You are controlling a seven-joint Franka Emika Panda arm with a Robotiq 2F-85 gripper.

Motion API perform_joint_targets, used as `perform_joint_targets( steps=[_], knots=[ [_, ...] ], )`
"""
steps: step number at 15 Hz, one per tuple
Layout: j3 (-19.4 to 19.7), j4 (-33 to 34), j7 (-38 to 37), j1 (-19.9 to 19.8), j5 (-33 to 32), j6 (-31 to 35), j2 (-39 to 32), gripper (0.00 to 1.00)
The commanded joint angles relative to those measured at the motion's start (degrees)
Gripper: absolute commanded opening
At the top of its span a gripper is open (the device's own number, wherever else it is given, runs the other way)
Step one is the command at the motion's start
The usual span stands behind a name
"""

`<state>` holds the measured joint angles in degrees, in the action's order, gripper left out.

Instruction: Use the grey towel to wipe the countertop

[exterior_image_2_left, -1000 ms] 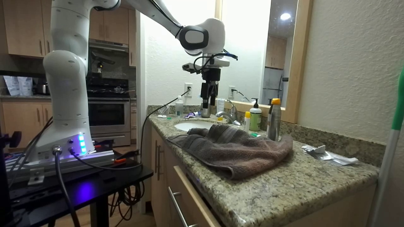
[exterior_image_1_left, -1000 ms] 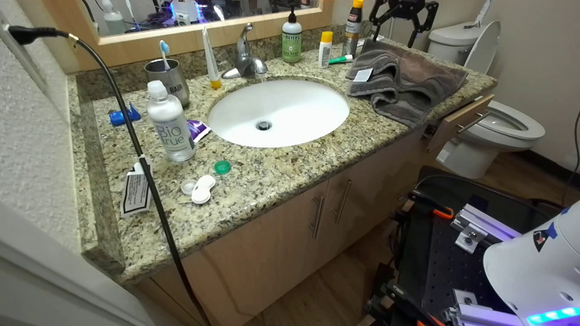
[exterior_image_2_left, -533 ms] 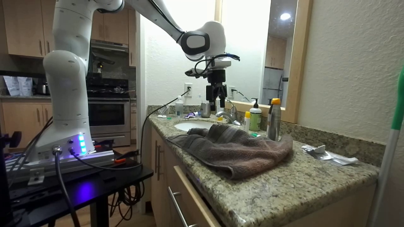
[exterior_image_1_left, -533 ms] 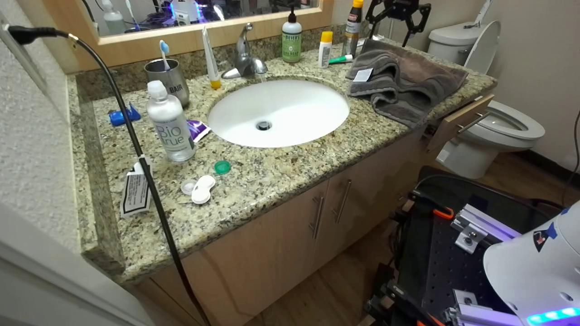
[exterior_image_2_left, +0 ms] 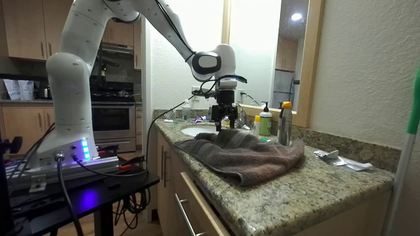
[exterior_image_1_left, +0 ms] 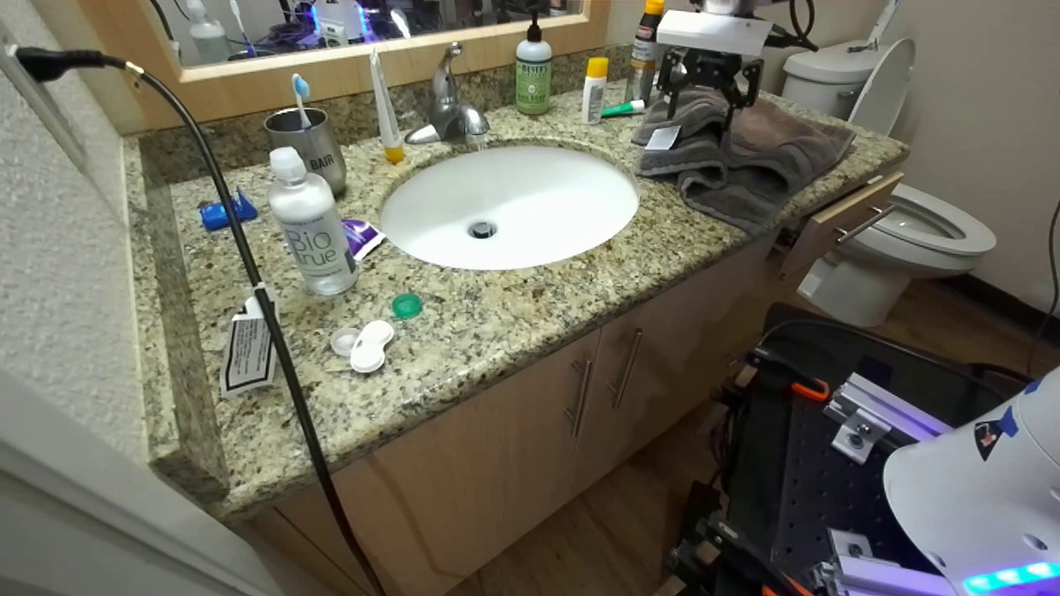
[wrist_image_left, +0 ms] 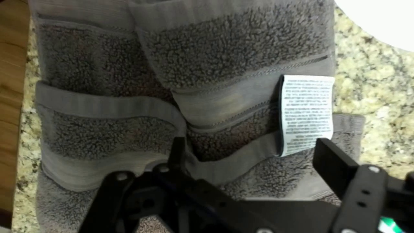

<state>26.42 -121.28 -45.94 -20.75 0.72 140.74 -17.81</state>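
Claw (wrist_image_left: 252, 152), fingers (wrist_image_left: 333, 165) spread wide, above a crumpled grey towel (exterior_image_2_left: 256, 157) on a granite desk (exterior_image_2_left: 331, 190).
In the wrist view, folds of the towel lie beneath the claw and across the gap between its fingers; a white printed tag (wrist_image_left: 305, 113) on the towel shows just beyond one fingertip. In both exterior views the claw points downward over the towel; whether the tips touch it cannot be told. The towel lies beside the oval sink (exterior_image_1_left: 509, 203), near the front edge of the desk, and the claw is above its sink-side half. A silver bottle with an orange cap (exterior_image_2_left: 286, 126) stands upright just beside the towel, and a wooden drawer (exterior_image_1_left: 820, 232) below the desk's front edge stands ajar.
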Motion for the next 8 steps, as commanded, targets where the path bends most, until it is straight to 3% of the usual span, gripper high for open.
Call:
perform_joint_targets(
  steps=[1, 8],
  knots=[
    [0.7, 0.4, -1.5, 0.5, -0.6, -0.1, -0.8, 1.0],
    [2.3, 0.9, -4.8, 1.1, -2.0, -0.8, -2.2, 1.0]
  ],
)
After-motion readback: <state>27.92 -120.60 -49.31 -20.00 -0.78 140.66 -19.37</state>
